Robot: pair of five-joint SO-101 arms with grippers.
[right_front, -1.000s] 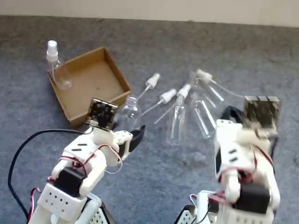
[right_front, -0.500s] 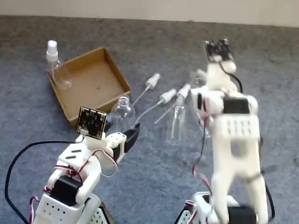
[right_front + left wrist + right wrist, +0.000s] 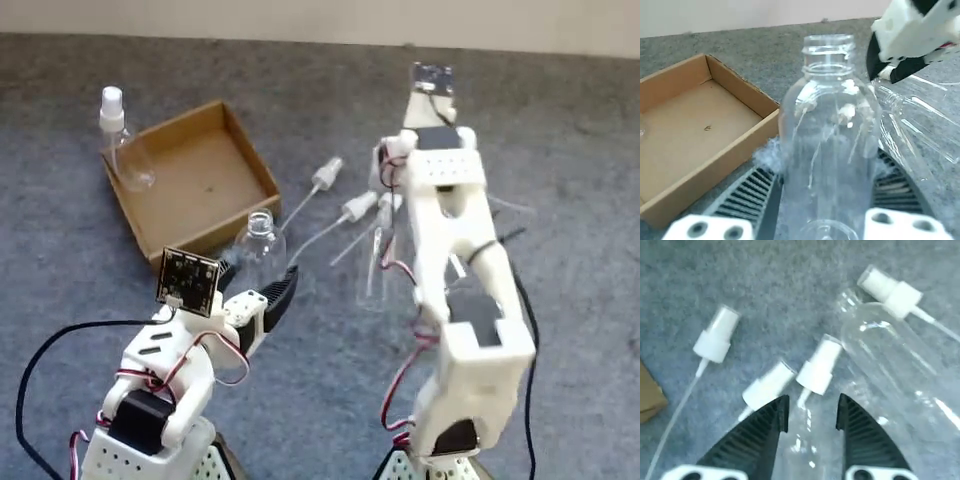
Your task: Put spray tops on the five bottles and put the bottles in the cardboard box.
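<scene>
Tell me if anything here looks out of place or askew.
The clear plastic bottle with a white spray top sits askew across a corner of the brown cardboard box, its top poking outside the wall.

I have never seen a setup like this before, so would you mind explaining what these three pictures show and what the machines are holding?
These are two small robot arms standing side by side at a table. The high view looks down over both of them. The other two pictures come from a camera on each arm's wrist. On the grey surface lie a shallow cardboard box, a capped bottle leaning at the box's far corner, four loose spray tops with long tubes, and clear bottles lying on their sides. The left gripper holds an open bottle upright between its fingers, beside the box. The right gripper hangs open over a spray top at the neck of one lying bottle.
</scene>
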